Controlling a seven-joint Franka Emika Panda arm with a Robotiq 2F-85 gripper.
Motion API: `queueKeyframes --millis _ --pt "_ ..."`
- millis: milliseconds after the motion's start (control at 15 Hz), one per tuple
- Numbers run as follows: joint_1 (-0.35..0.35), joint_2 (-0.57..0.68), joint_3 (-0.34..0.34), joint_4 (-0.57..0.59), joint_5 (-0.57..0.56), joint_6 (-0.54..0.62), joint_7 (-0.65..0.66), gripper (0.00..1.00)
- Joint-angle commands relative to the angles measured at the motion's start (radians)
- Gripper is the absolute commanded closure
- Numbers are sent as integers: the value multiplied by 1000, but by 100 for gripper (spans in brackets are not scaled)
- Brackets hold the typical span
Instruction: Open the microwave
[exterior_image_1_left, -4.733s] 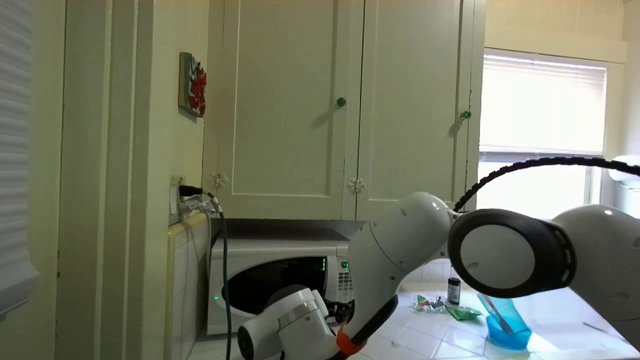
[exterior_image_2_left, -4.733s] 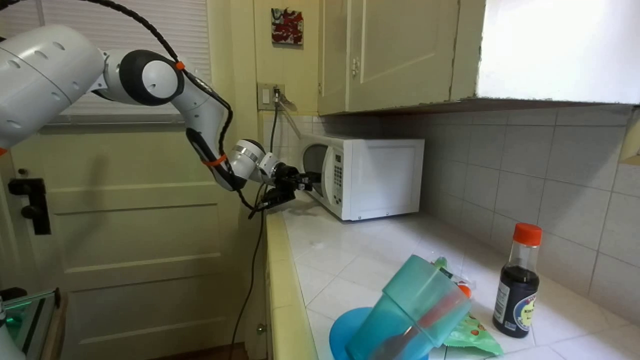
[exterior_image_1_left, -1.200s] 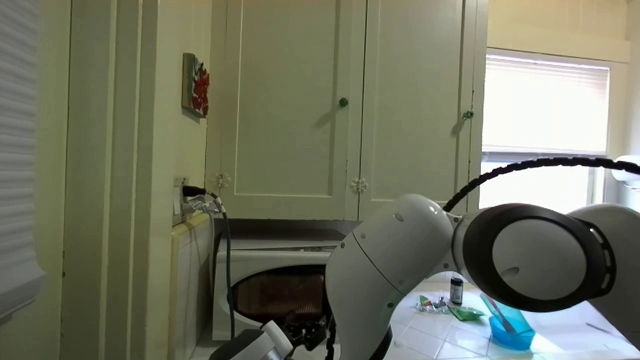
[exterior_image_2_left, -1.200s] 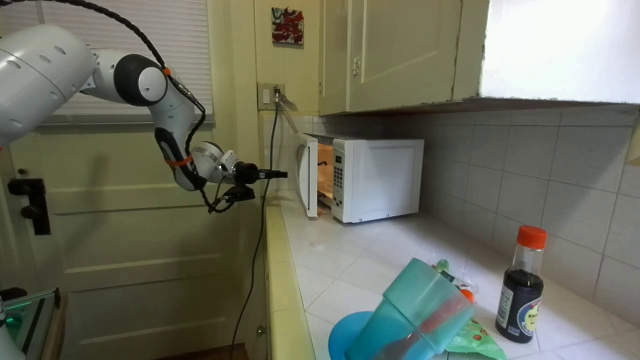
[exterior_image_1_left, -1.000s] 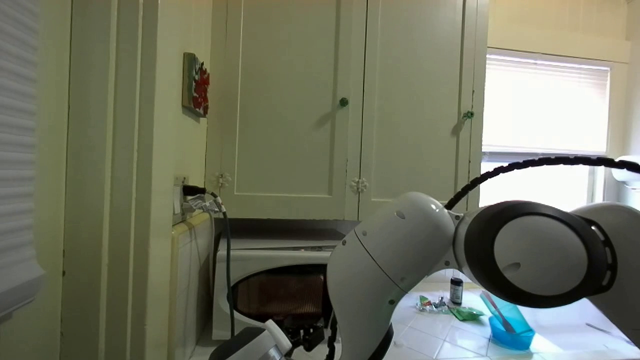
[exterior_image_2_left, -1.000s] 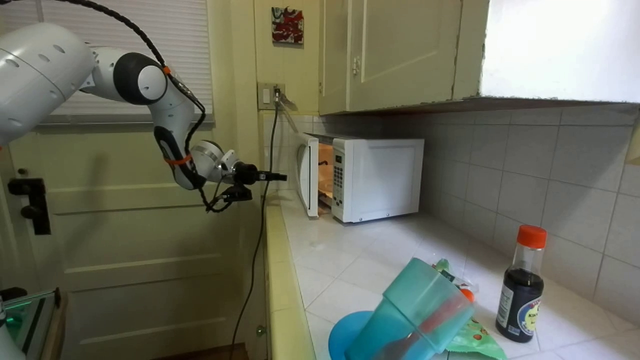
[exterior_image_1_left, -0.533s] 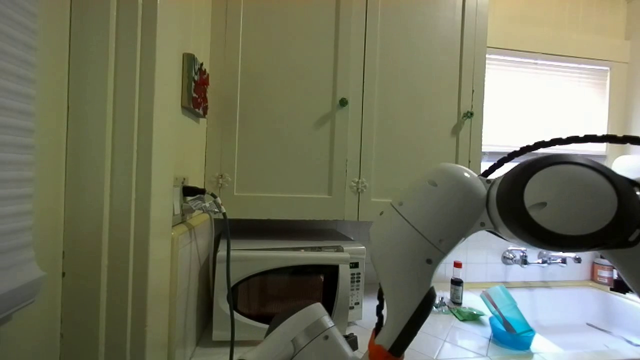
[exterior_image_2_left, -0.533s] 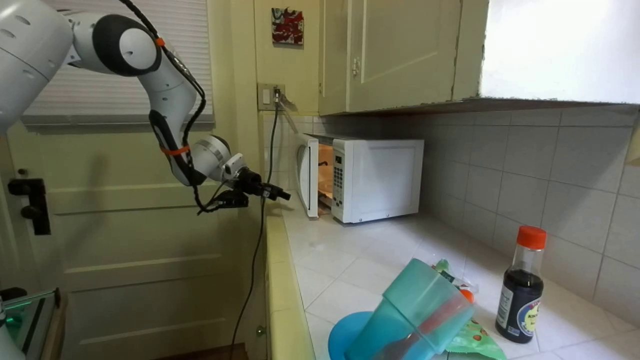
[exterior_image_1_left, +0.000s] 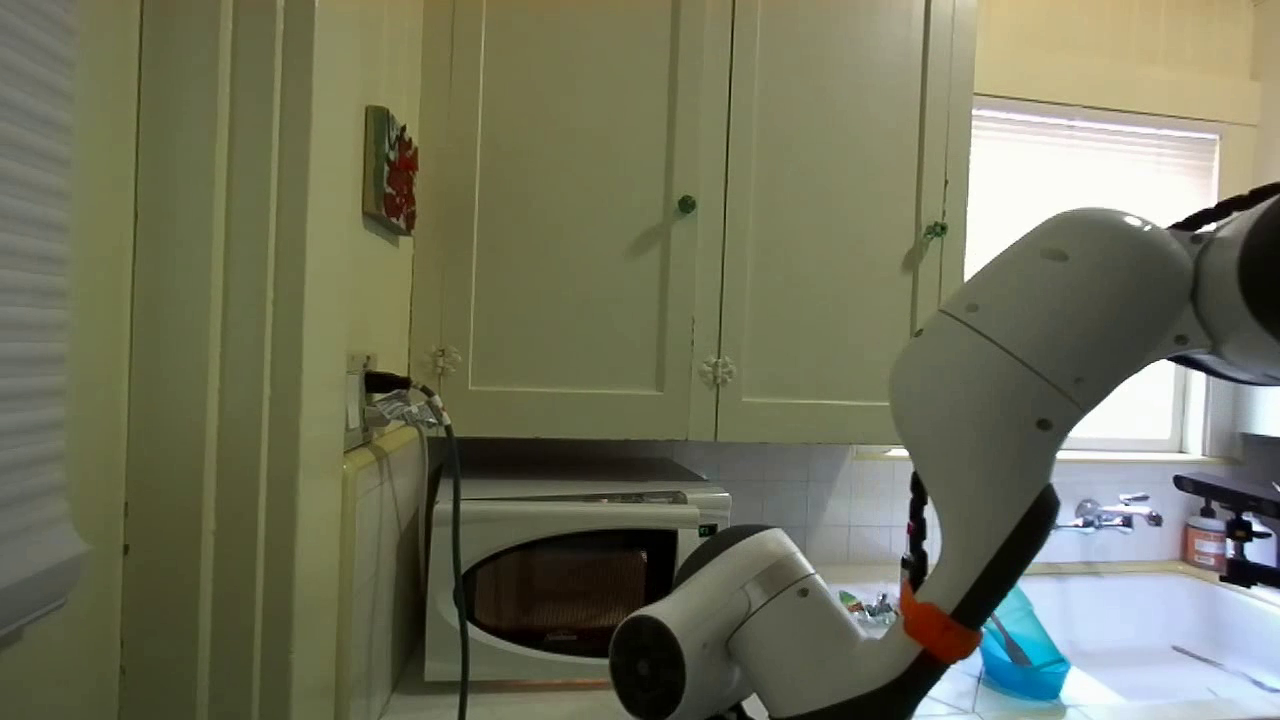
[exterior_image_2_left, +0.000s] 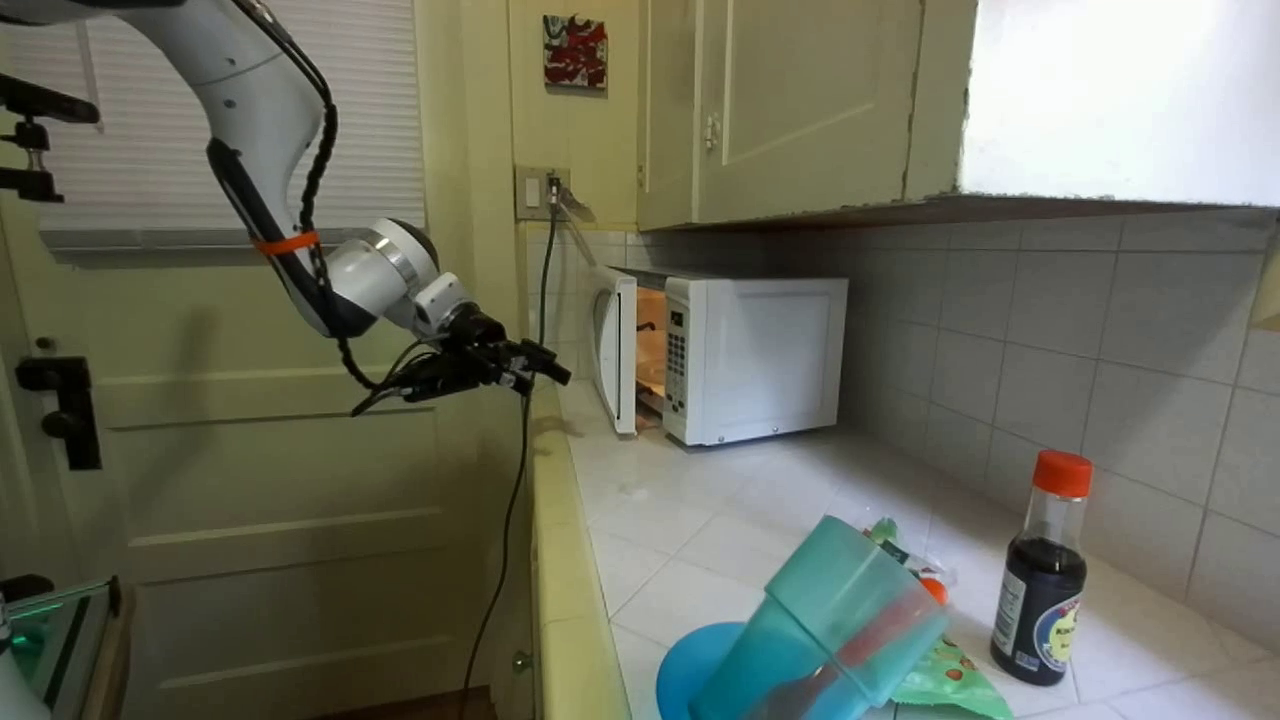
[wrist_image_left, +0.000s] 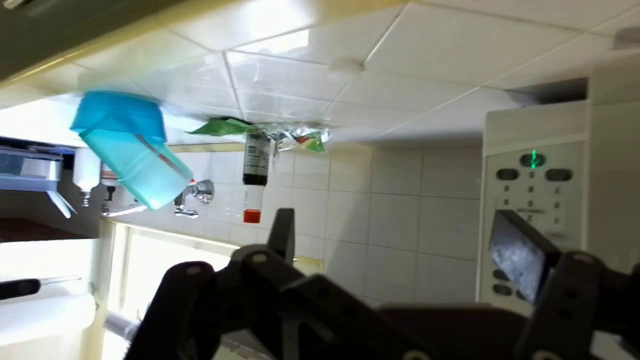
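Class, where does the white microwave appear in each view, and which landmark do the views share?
In an exterior view: microwave low, just left of centre, partly behind the arm.
In an exterior view: microwave just right of centre.
In the wrist view: microwave's control panel at right.
Landmark in all three views: the teal cup.

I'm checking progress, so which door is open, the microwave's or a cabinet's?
The microwave door: it stands ajar, its lit inside showing, while both cabinet doors above look shut.

The microwave (exterior_image_2_left: 765, 358) window (exterior_image_1_left: 560, 590) bears the logo (exterior_image_1_left: 561, 637) "Sunbeam" at six o'clock. At five o'clock on the bottle (exterior_image_2_left: 1040, 568), the label (exterior_image_2_left: 1057, 632) shows "KIK"; remaining print is illegible.
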Motion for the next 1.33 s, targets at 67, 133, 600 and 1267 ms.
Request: queueKeyframes --millis 67,133,600,1267 --pt "15 -74 -25 -54 39 -61 13 0" --pt "14 -92 -27 -68 46 -73 16 0" --pt "-46 -328 -112 -173 0 351 -203 0" --pt "-59 -505 -483 -321 138 1046 -649 0"
